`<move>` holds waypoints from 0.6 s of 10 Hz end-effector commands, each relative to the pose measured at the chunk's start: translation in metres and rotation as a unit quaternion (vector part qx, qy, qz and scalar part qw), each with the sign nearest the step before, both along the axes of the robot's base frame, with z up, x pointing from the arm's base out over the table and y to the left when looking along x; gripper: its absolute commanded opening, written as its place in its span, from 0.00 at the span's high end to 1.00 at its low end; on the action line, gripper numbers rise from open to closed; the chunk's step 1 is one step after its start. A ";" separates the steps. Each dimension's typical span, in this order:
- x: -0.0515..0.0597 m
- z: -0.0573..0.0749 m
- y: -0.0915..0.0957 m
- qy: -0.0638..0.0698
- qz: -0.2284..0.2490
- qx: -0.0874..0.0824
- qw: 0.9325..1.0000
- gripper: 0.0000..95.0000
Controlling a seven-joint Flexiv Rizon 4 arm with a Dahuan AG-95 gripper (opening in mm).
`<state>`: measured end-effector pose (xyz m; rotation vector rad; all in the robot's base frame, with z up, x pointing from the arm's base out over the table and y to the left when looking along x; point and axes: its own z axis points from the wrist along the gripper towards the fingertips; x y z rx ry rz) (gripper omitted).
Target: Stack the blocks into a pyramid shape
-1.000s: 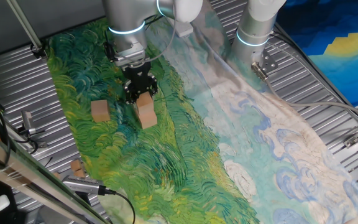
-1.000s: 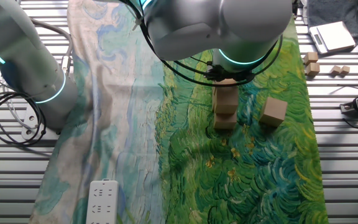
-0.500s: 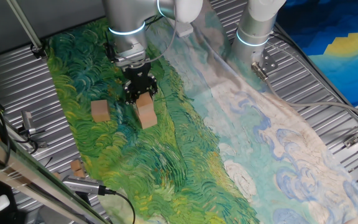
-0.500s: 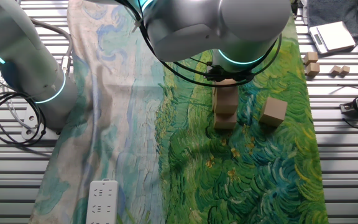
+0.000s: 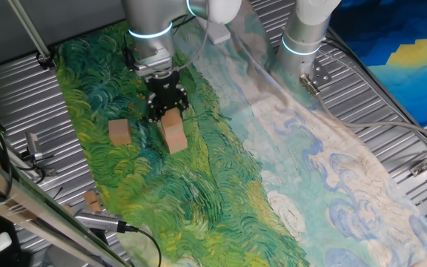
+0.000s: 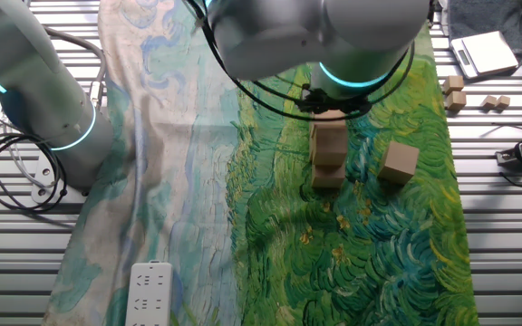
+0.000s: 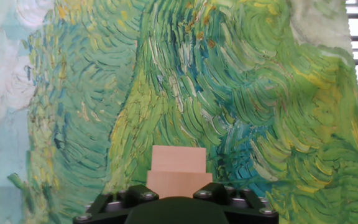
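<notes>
Bright, even light; soft shadows, all views sharp, slight glare on metal slats

Matt bare-wood blocks [image 5: 173,132] on painted cloth [image 5: 221,170].

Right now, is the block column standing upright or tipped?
Upright: the upper block sits squarely on the lower block, under the pincer.

no legible text, labels, brands, numbers or signs in any view, blocks [image 6: 330,152] plain and unmarked, painted cloth [image 5: 221,185] bearing brushwork only, power strip [image 6: 149,294] markings too small to read
</notes>
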<state>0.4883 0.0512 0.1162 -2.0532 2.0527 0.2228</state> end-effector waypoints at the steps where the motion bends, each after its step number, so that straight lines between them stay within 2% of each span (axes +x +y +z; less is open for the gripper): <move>1: 0.000 0.008 0.002 0.004 -0.006 -0.008 1.000 0.20; 2: 0.003 0.019 0.007 -0.003 -0.005 -0.041 0.999 0.20; 4: 0.010 0.041 0.023 -0.001 -0.016 -0.072 0.997 0.20; 5: 0.014 0.048 0.033 0.003 -0.030 -0.080 0.996 0.40; 6: 0.016 0.050 0.038 0.005 -0.037 -0.085 0.996 0.40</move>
